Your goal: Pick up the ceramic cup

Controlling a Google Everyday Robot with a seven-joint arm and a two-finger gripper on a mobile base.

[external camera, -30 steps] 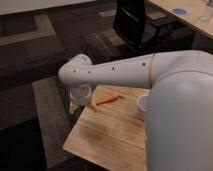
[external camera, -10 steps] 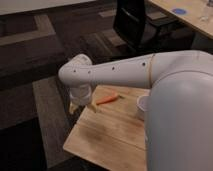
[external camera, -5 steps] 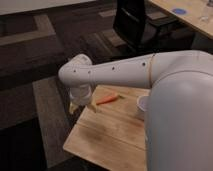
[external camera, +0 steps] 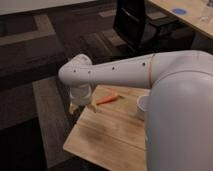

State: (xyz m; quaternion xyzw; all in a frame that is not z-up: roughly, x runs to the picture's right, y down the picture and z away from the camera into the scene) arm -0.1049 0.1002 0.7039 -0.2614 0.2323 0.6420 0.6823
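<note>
The ceramic cup (external camera: pixel 142 106) is a small plain white cup on the right part of the wooden table (external camera: pixel 112 135), partly hidden behind my white arm. My arm reaches across the view to the left. My gripper (external camera: pixel 76 106) hangs below the wrist over the table's far left corner, well left of the cup. An orange carrot (external camera: pixel 108 99) lies on the table between the gripper and the cup.
A black office chair (external camera: pixel 134 22) stands behind the table. A light wooden desk (external camera: pixel 187 12) with a blue disc is at the top right. Dark patterned carpet surrounds the table.
</note>
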